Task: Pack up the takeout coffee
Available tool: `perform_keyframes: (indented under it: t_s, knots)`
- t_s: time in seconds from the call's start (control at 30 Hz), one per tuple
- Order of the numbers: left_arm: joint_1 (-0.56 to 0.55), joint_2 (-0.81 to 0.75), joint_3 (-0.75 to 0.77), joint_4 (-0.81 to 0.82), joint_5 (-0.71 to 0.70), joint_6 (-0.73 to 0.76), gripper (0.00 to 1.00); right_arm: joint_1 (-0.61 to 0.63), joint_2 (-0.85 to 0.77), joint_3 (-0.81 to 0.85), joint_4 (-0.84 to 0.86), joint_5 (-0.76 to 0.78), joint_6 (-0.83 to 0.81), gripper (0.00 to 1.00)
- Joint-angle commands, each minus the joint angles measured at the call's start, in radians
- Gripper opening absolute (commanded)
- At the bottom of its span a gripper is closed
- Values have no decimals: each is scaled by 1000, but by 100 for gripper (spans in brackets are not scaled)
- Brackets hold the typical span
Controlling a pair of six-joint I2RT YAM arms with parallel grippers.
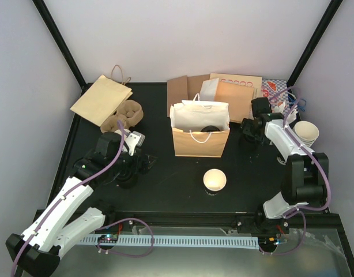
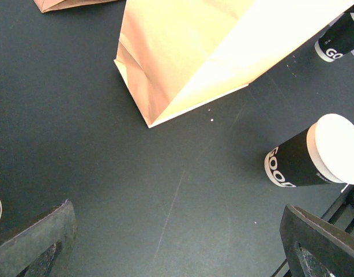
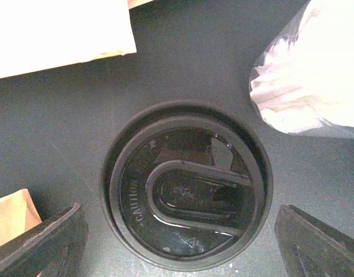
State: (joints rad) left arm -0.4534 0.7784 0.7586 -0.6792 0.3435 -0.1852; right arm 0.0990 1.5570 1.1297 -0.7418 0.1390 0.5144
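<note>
A black sip lid [image 3: 185, 199] fills the right wrist view, seen from straight above; the cup under it is hidden. My right gripper [image 3: 180, 242] is open, its fingers apart on either side of the lid, just right of the standing brown paper bag [image 1: 200, 141]. In the top view my right gripper [image 1: 250, 131] hides this cup. A dark round lid [image 1: 210, 128] shows inside the bag. A white-lidded cup [image 1: 214, 180], black outside with white lettering [image 2: 307, 158], stands in front of the bag. My left gripper [image 1: 143, 161] is open and empty over bare table [image 2: 177, 242].
Brown pulp cup carriers [image 1: 124, 115] and flat paper bags [image 1: 102, 99] lie at the back left. More flat bags [image 1: 234, 95] lean behind the standing bag. A cup stack [image 1: 307, 133] and a plastic bag of white items [image 3: 315, 75] are at the right.
</note>
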Motion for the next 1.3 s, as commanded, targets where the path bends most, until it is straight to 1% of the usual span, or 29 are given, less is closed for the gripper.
perform_keyframes:
  t_s: [0.0, 0.37, 0.73, 0.87, 1.07, 1.27]
  knots:
    - [-5, -13, 7, 24, 1, -3, 99, -18, 18, 34, 29, -9, -1, 91]
    - [-5, -11, 7, 24, -1, -3, 99, -34, 51, 39, 51, -24, 6, 87]
    - [-5, -11, 7, 23, -3, -5, 99, -44, 72, 25, 66, -20, 4, 86]
    - [-5, -11, 7, 23, -3, -5, 99, -44, 70, 17, 68, -12, 1, 84]
    - [-4, -12, 7, 23, -4, -5, 99, -44, 57, 11, 66, -9, -3, 78]
    - [-5, -13, 7, 23, -4, -5, 99, -45, 25, 23, 48, -15, -8, 77]
